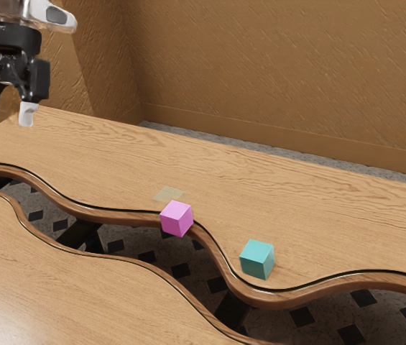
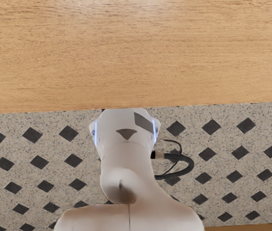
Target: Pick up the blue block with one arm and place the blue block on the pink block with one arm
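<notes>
Right up front in the exterior view: second wooden tabletop [image 1: 44,287], then a gap onto diamond-patterned floor [image 1: 317,316]. Beyond that, on the table [image 1: 296,194], just inside its wavy front edge: blue block [image 1: 257,259], teal-tinted, flat on the wood, nothing touching it. Toward the exterior view's left and apart from it: pink block [image 1: 177,218], also at the edge. Just behind the pink block: pale square patch [image 1: 168,193]. Farthest back, high over the table's left end: gripper [image 1: 8,111], fingers spread apart, gripping nothing. Under the hand in the wrist view: table wood, floor, white robot base [image 2: 126,163].
</notes>
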